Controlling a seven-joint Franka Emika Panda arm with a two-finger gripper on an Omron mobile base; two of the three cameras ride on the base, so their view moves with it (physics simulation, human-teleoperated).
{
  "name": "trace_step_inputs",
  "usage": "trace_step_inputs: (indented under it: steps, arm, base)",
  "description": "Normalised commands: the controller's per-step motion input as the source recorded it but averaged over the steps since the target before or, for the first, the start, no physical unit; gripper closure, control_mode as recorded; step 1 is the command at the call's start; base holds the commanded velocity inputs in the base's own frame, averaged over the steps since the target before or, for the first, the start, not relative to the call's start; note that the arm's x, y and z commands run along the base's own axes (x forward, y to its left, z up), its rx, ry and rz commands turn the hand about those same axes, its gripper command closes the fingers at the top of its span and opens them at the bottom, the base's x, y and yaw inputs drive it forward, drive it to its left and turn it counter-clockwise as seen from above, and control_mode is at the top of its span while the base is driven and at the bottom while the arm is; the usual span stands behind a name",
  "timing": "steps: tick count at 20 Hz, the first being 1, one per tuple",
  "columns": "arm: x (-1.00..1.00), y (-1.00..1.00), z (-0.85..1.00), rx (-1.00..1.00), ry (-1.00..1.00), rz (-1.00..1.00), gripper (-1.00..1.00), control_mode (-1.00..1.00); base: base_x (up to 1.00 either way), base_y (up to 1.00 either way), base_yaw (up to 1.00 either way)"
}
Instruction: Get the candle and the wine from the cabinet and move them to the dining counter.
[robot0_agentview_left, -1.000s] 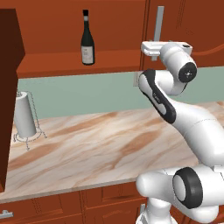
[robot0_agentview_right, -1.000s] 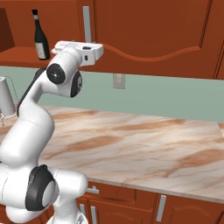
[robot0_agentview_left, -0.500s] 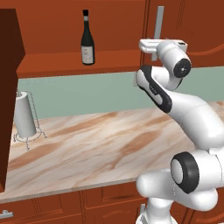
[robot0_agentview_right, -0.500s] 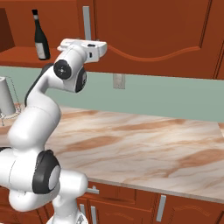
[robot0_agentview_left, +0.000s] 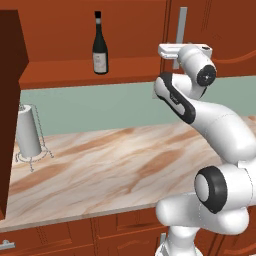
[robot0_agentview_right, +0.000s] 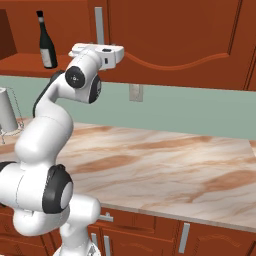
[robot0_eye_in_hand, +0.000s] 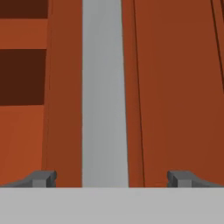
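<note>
- You are holding the gripper (robot0_eye_in_hand: 111, 178) raised against the cabinet (robot0_agentview_left: 215, 30), its jaws standing fully apart and gripping nothing, because the silver bar handle (robot0_eye_in_hand: 105, 92) is lying centred between them.
- The wine (robot0_agentview_left: 100, 45) is standing upright on the open cabinet shelf (robot0_agentview_left: 75, 70), well to the gripper's left, above the marble worktop (robot0_agentview_left: 110, 165).
- A paper-towel roll (robot0_agentview_left: 28, 131) is standing on that worktop.
</note>
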Motion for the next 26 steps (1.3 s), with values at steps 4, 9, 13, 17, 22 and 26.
trace_step_inputs:
  steps: [4,9,13,17,22,26]
  arm:
    - [0.19,0.0,0.0,0.0,0.0,0.0,-1.0,-1.0]
    - [0.0,0.0,0.0,0.0,0.0,0.0,1.0,-1.0]
    - [0.0,0.0,0.0,0.0,0.0,0.0,1.0,-1.0]
    - [0.0,0.0,0.0,0.0,0.0,0.0,1.0,-1.0]
    - [-0.06,0.0,0.0,0.0,0.0,0.0,1.0,-1.0]
    - [-0.37,-0.35,0.0,0.0,0.0,0.0,1.0,-1.0]
  base:
    - [0.0,0.0,0.0]
    - [0.0,0.0,0.0]
    - [0.0,0.0,0.0]
    - [0.0,0.0,0.0]
    - [0.0,0.0,0.0]
    - [0.0,0.0,0.0]
